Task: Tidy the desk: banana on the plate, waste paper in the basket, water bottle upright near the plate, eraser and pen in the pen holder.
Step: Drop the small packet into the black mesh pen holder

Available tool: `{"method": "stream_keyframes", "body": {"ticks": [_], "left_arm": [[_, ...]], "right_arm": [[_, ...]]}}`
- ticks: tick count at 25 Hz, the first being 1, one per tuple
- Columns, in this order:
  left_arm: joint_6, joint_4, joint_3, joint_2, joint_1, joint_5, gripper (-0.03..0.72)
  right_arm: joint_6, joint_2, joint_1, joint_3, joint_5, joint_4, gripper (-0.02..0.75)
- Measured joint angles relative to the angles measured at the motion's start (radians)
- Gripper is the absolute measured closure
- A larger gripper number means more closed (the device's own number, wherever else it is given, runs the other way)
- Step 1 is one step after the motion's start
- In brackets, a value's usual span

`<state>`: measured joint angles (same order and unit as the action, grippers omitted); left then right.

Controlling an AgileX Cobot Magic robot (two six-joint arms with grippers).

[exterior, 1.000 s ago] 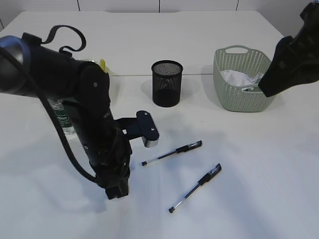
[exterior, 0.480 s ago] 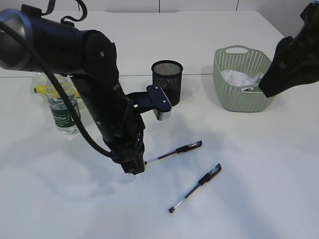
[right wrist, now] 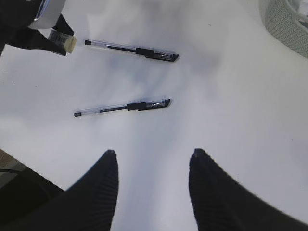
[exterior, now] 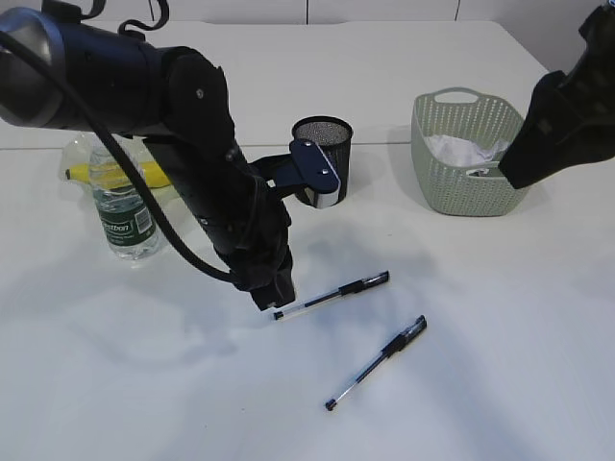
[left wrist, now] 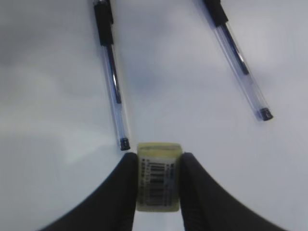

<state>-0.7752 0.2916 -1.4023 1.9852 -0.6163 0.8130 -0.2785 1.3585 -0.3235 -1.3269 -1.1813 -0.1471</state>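
Note:
My left gripper is shut on the pale yellow eraser, barcode sticker facing the camera. It hangs low over the desk at the tip of the nearer pen. A second pen lies further front. The black mesh pen holder stands behind the left wrist, partly hidden. The water bottle stands upright at the left, in front of the banana on the translucent plate. White paper lies in the green basket. My right gripper is open and empty, high above the desk.
The right arm hangs over the basket's right side. The left arm stretches from the upper left across the space between bottle and pen holder. Both pens lie on the desk's middle front.
My left arm has swung right and back from the front left with the eraser, ending by the nearer pen's tip and uncovering the bottle and banana. The right arm has not moved.

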Motion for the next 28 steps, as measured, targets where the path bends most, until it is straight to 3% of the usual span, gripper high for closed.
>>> {"method": "stream_keyframes", "body": {"ticks": [13, 28], "left_arm": [[0.0, 0.127, 0.0, 0.006, 0.097, -0.204, 0.491], [0.0, 0.153, 0.0, 0.006, 0.099, -0.5, 0.491]], "right_arm": [[0.016, 0.0, 0.0, 0.0, 0.0, -0.03, 0.381], [0.042, 0.0, 0.0, 0.0, -0.01, -0.036, 0.381]]}}
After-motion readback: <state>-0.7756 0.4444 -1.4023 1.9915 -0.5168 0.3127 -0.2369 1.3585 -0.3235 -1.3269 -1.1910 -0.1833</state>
